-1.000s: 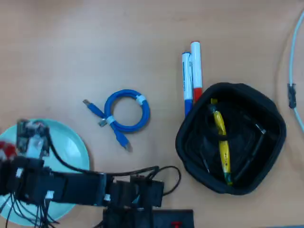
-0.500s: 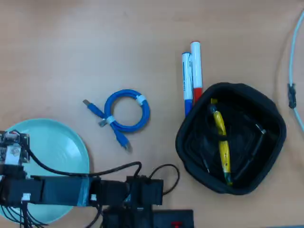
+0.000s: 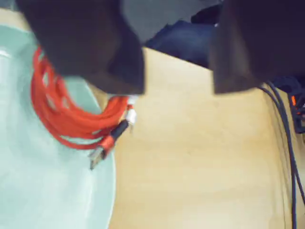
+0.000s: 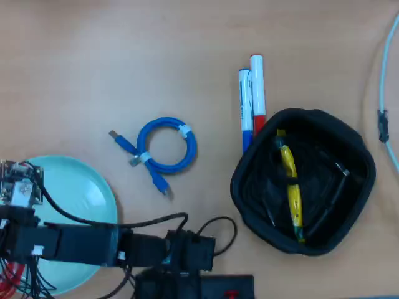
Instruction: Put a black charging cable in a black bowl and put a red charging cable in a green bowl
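**Red coil down on the green bowl — now a clean exit**

The tabletop (image 4: 93, 62) carries everything. The green bowl (image 4: 87, 187) sits at the lower left of the overhead view with the arm stretched across it. In the wrist view the red charging cable (image 3: 57, 114) lies on that pale dish close to its rim, 1 plug end reaching out toward the edge. It appears to be resting there rather than held. The fingers (image 3: 176, 62) stand partly open above it, with bare wood showing between the 2 dark blurs and nothing gripped.

The black bowl (image 4: 349, 143) sits well apart at the right. Thin dark cable shows inside it beside a yellow pen (image 4: 290, 187), so the black charging cable (image 4: 330, 199) looks already placed. A blue coiled cable (image 4: 167, 144) and 2 markers (image 4: 251, 99) lie on the wood between the bowls, untouched.

To finish well, I would lift straight up with the fingers kept apart — any sideways drag could snag a loop and pull the coil over the shallow rim, which is near that trailing plug. Clear the dish fully before swinging away.
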